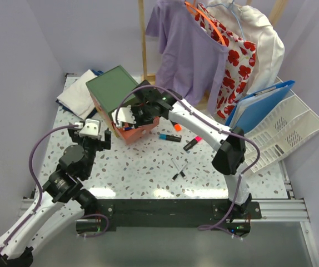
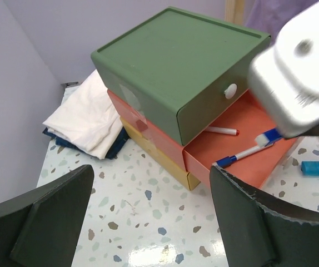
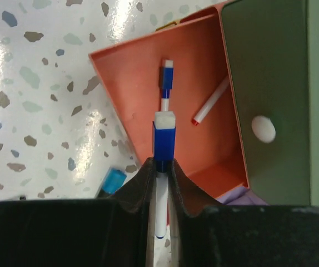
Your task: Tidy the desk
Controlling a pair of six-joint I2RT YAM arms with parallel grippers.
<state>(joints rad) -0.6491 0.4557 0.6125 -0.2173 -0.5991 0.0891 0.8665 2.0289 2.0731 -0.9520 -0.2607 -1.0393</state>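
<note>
A three-drawer box with a green top [image 1: 112,89] stands on the speckled desk [image 1: 143,167]. Its orange middle drawer [image 3: 148,72] is pulled out, with a blue-capped pen [image 3: 167,83] and a red-tipped pen [image 3: 210,108] lying inside. My right gripper [image 3: 163,164] hangs over the drawer's front part, shut on a white marker with a blue cap [image 3: 164,139]. The left gripper [image 2: 151,183] is open over bare desk [image 2: 137,222] just in front of the box, holding nothing.
On the desk right of the drawer lie a blue highlighter [image 1: 169,137], a pink-tipped marker [image 1: 192,143] and two thin black pens [image 1: 179,168]. Folded cloth [image 1: 77,94] sits back left. A white file tray [image 1: 287,128] with a blue folder [image 1: 259,105] stands right; clothes [image 1: 193,50] hang behind.
</note>
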